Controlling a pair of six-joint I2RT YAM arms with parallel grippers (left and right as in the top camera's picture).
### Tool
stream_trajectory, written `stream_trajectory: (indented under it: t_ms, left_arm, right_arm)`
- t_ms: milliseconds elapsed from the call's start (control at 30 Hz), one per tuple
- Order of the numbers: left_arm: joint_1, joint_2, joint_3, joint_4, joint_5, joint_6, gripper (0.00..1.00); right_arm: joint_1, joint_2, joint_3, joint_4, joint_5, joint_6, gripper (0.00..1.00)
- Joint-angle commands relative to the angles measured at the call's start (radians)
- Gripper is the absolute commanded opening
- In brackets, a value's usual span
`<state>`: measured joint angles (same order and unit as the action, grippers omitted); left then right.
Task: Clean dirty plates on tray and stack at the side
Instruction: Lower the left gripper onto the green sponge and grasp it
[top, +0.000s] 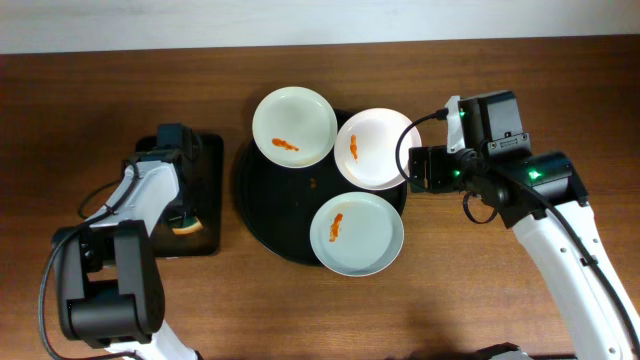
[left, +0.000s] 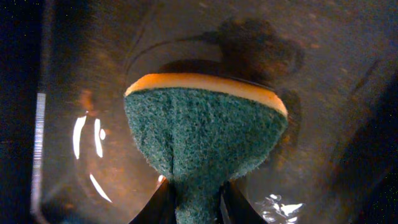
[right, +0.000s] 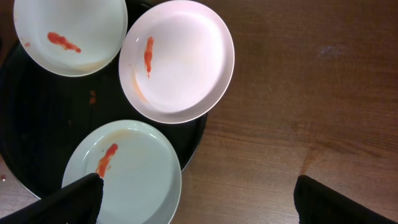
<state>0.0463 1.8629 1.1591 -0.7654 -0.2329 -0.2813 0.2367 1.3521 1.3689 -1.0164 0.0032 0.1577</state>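
We see three white plates on the round black tray, each marked with an orange smear. One plate lies at the far left. A second plate lies to its right, its rim meeting the first and reaching past the tray's edge. The third plate lies nearest us and also overhangs the rim.

The left end effector hangs over the small rectangular tray, to the left of the round one. It is closed on a sponge, pinching the green scouring face, which has an orange layer behind it.

The right end effector stands wide open and holds nothing. It hovers above the tabletop just beside the second plate.
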Motion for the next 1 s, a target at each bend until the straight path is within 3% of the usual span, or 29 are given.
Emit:
stream_trajectory:
  t_ms: [0, 67, 100, 300, 467, 533, 667, 867, 967]
  left_arm:
    - [0.002, -0.027, 0.066, 0.008, -0.09, -0.002, 0.25]
    - [0.002, -0.03, 0.068, 0.012, -0.089, -0.003, 0.33]
    - [0.002, -0.03, 0.067, 0.005, -0.089, -0.002, 0.44]
    - [0.002, -0.029, 0.058, 0.01, -0.09, -0.003, 0.68]
    - [0.003, -0.029, -0.003, 0.114, -0.089, -0.003, 0.67]
    - [0.002, -0.029, -0.036, 0.129, -0.089, -0.003, 0.6]
    - [0.003, -0.029, -0.083, 0.17, -0.088, -0.007, 0.59]
    - [0.003, -0.029, -0.095, 0.187, -0.085, -0.021, 0.34]
    - [0.003, -0.03, -0.093, 0.183, -0.086, -0.021, 0.32]
  right_arm:
    - [0.005, -0.005, 0.008, 0.003, 0.009, 0.005, 0.99]
    - [0.005, -0.005, 0.008, 0.003, 0.009, 0.005, 0.99]
    - [0.005, -0.005, 0.008, 0.003, 0.009, 0.005, 0.99]
    - [0.005, -0.005, 0.008, 0.003, 0.009, 0.005, 0.99]
    - [0.005, -0.005, 0.008, 0.003, 0.009, 0.005, 0.99]
    - [0.005, -0.005, 0.008, 0.003, 0.009, 0.005, 0.99]
    - [0.005, -0.005, 0.008, 0.003, 0.009, 0.005, 0.99]
    - [0.005, -0.005, 0.008, 0.003, 0.009, 0.005, 0.99]
    - [0.005, -0.005, 0.008, 0.003, 0.009, 0.005, 0.99]
